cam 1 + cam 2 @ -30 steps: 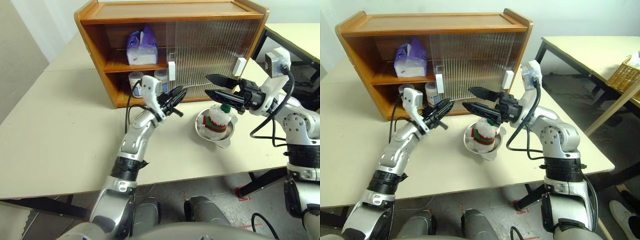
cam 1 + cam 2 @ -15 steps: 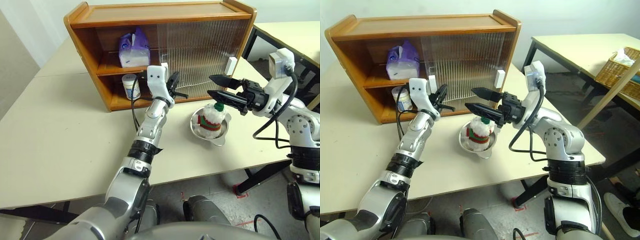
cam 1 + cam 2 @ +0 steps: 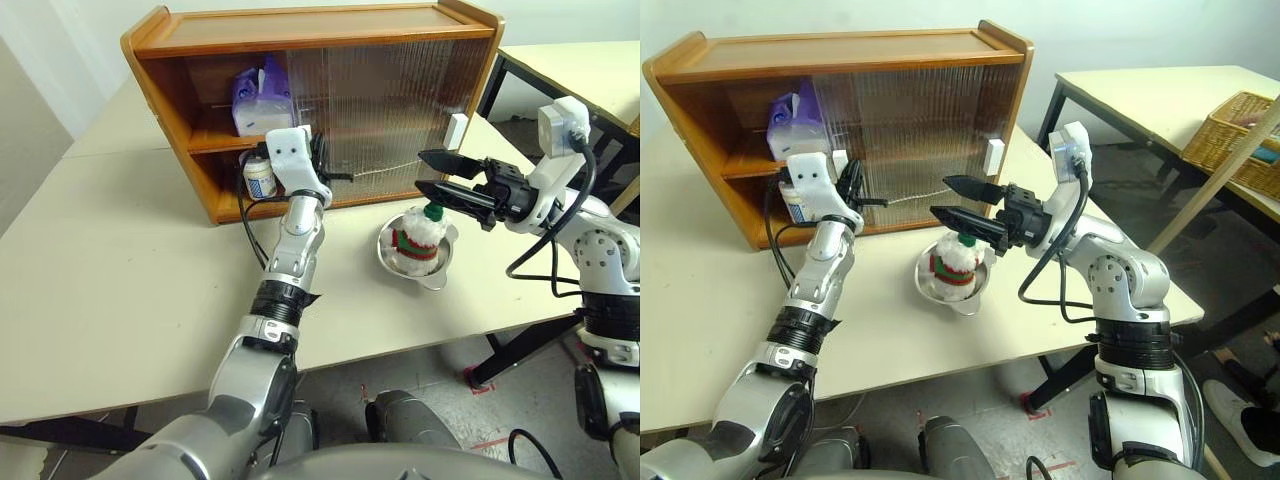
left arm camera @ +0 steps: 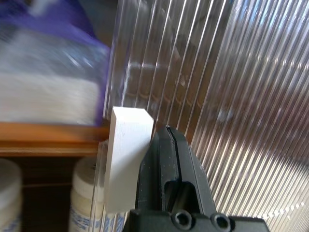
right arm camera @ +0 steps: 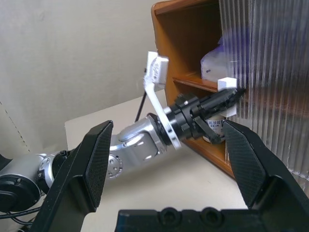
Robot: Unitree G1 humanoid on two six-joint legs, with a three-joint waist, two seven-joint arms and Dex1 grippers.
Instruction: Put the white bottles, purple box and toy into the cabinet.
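Observation:
The cabinet (image 3: 180,105) stands at the back of the table. On its upper shelf sits the purple box (image 3: 255,95). A white bottle (image 3: 260,178) stands below it, and the left wrist view shows two white bottles (image 4: 7,193), one partly behind the ribbed door (image 4: 207,96). My left gripper (image 3: 328,170) is shut, its fingers (image 4: 169,145) pressed against the side of the door's white handle (image 4: 128,154). The toy (image 3: 418,235) sits in a steel bowl (image 3: 385,255) on the table. Just above the toy my right gripper (image 3: 422,172) hangs open and empty, pointing left.
A second white handle (image 3: 456,130) sits on the right sliding door. The bowl stands close to the cabinet's front. A separate table (image 3: 1120,85) with a wicker basket (image 3: 1230,125) lies to the right, across a gap.
My left gripper swung from over the table up to the door's handle and slid left with it. The door's edge now reaches the purple box. The right arm held still.

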